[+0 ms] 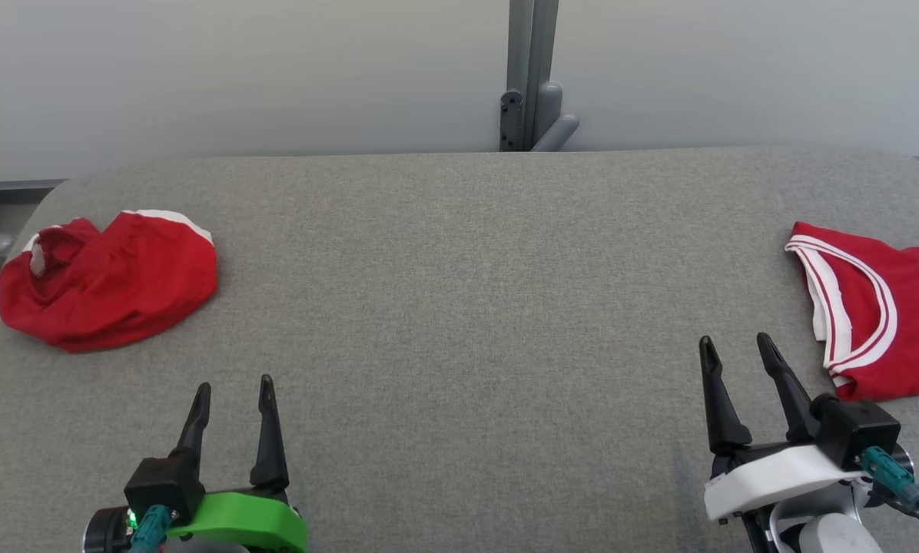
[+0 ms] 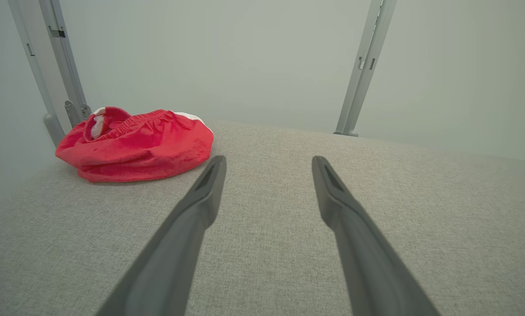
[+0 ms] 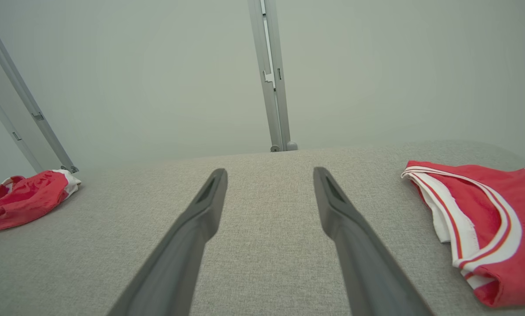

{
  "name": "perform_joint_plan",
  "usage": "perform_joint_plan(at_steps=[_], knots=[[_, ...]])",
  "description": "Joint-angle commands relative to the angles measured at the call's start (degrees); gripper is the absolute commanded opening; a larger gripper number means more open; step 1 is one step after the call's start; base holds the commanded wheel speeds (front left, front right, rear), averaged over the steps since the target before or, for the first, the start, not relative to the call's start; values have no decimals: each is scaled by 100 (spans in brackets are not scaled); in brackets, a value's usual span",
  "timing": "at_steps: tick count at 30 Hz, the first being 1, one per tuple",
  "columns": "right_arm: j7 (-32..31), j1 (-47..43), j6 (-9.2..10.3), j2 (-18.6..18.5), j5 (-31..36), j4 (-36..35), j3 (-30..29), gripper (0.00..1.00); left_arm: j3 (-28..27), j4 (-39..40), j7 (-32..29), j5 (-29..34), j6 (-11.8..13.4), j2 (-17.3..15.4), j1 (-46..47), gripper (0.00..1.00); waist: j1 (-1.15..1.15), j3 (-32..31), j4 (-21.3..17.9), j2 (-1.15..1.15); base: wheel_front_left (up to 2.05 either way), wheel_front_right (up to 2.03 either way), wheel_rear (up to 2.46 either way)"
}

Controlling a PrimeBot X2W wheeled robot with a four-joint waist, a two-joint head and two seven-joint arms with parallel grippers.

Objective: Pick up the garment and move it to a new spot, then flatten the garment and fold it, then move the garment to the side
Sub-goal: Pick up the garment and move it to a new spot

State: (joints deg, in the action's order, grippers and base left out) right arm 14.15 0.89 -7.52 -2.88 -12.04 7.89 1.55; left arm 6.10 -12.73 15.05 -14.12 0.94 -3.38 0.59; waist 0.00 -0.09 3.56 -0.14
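Observation:
A crumpled pair of red shorts (image 1: 106, 280) with white trim lies at the far left of the grey table (image 1: 459, 307); the same shorts (image 2: 135, 145) lie ahead and left of my left fingers, and the shorts (image 3: 25, 199) also sit at the left edge of the right wrist view. A red jersey (image 1: 874, 311) with white-striped trim lies folded at the right edge, cut off by the frame. The jersey (image 3: 486, 224) lies just right of my right fingers. My left gripper (image 1: 233, 392) is open at the lower left, empty. My right gripper (image 1: 736, 346) is open beside the jersey, apart from it.
A grey metal post (image 1: 530, 77) with a bracket stands behind the table's far edge, against a pale wall. Another slanted post (image 2: 60, 70) rises behind the shorts. The table's rounded far corners curve away at both sides.

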Motion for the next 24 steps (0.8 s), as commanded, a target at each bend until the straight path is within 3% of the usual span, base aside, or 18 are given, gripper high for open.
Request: perform_joint_plan(at_steps=[1,15,24], knots=[[16,30,7,-4,-29,16,1,100,-23,-4,15,19,-27,0,53,100,0,1,0,14,0,0,0],[44,4,7,-4,-39,-4,-47,100,-37,-18,16,58,-49,19,67,100,0,-6,59,14,0,0,0],[51,9,7,-3,-6,-87,-60,100,-46,-18,16,68,-38,23,102,100,0,-25,749,14,0,0,0]])
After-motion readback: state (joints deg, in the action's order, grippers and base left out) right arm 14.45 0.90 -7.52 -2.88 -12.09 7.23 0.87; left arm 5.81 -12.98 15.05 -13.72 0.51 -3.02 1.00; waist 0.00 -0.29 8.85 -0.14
